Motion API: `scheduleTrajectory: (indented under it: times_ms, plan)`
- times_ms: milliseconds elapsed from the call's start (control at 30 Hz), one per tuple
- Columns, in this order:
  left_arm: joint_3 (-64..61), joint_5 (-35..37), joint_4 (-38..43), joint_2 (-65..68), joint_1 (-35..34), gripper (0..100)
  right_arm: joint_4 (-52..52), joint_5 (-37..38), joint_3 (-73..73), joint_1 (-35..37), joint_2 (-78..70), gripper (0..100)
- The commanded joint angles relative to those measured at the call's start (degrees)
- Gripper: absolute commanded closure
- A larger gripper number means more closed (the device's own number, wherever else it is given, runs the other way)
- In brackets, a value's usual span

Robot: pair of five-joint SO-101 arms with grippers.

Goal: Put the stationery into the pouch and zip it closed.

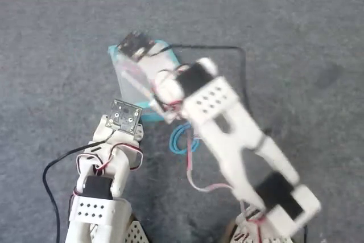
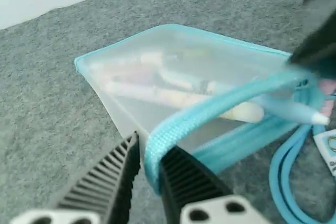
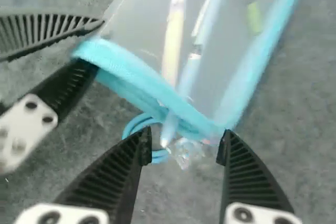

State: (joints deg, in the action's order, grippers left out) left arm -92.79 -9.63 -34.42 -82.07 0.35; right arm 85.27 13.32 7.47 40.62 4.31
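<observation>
The translucent pouch (image 1: 132, 71) with a teal zipper edge lies on the grey mat, and several pens (image 2: 157, 90) show through its side. My left gripper (image 2: 149, 162) is shut on the teal zipper edge (image 2: 210, 109) at the pouch's near corner. One pale blue pen (image 2: 294, 112) sticks out of the mouth at the far end of that edge. My right gripper (image 3: 184, 142) stands open at that end, its fingers on either side of the pen tip (image 3: 167, 136) and the zipper band (image 3: 136, 85). The left gripper (image 3: 50, 59) also holds that band.
A blue cord loop (image 1: 181, 138) lies on the mat just in front of the pouch, between the two arms. A black cable (image 1: 227, 49) runs behind the right arm. Open grey mat lies to the left and far right.
</observation>
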Motion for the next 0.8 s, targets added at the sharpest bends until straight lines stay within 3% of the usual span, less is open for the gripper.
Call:
scheduleTrajectory:
  times_ms: [0, 167, 267, 533, 767]
  plan:
    - [0.9, -0.2, 1.8, -0.1, 0.2, 99, -4.4, 2.6, -9.5, -1.8, 10.9, 80.5]
    - [1.0, -0.2, 1.8, -0.1, 0.2, 99, -21.2, 4.6, -31.5, -3.5, 16.1, 80.5]
    - [0.9, -0.2, 1.8, -0.1, 0.2, 99, -25.6, 4.6, -36.4, -3.2, 16.2, 80.5]
    - [0.9, -0.2, 1.8, -0.1, 0.6, 99, -27.6, 4.1, -35.4, -3.3, 13.5, 80.8]
    - [0.7, -0.2, 1.8, -0.1, 0.7, 99, -27.7, 4.1, -24.1, -4.0, 2.8, 80.8]
